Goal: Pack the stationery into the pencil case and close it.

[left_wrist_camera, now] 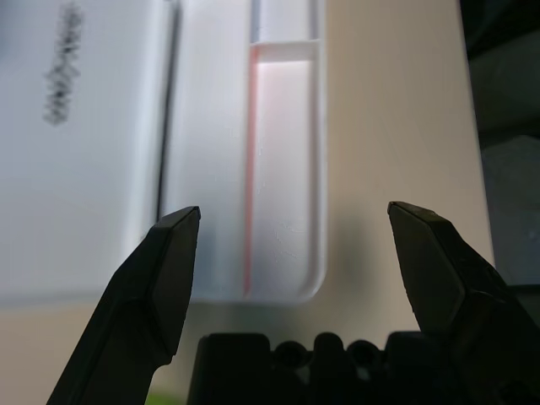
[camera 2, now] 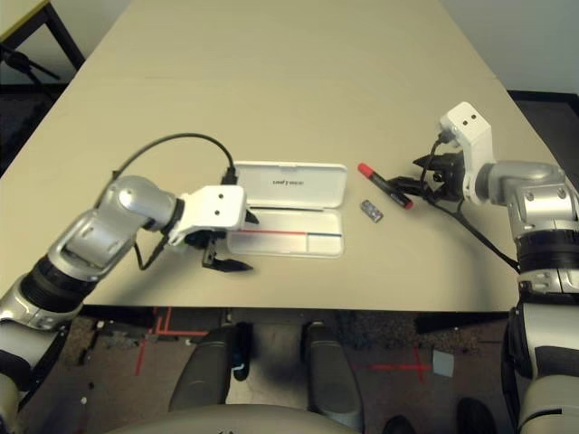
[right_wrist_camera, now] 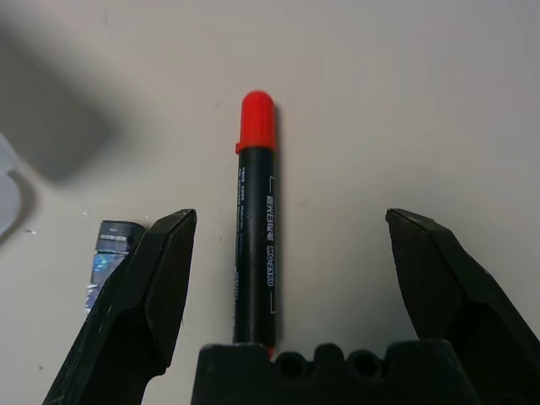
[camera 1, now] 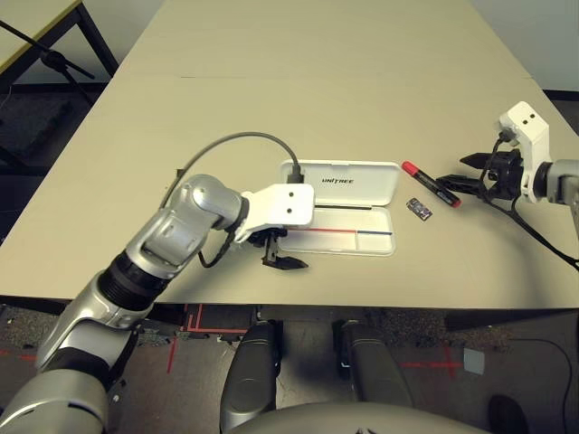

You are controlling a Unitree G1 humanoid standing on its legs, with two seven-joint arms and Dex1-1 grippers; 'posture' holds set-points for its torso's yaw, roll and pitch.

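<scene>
With both my grippers wide open and empty, my right gripper (right_wrist_camera: 291, 253) straddles one marker (right_wrist_camera: 254, 228) beside one small grey piece (camera 1: 419, 208), while my left gripper (left_wrist_camera: 291, 253) hangs at the open pencil case's (camera 1: 348, 185) eight o'clock corner.

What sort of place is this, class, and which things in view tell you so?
Probably a lab or workshop room, not a home. A long plain table stands on dark flooring with red tape marks, a black stand sits at the side, and a cable trails across the floor.

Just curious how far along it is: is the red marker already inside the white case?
No, the marker lies on the table beside the open case, between the right tool's open fingers.
</scene>
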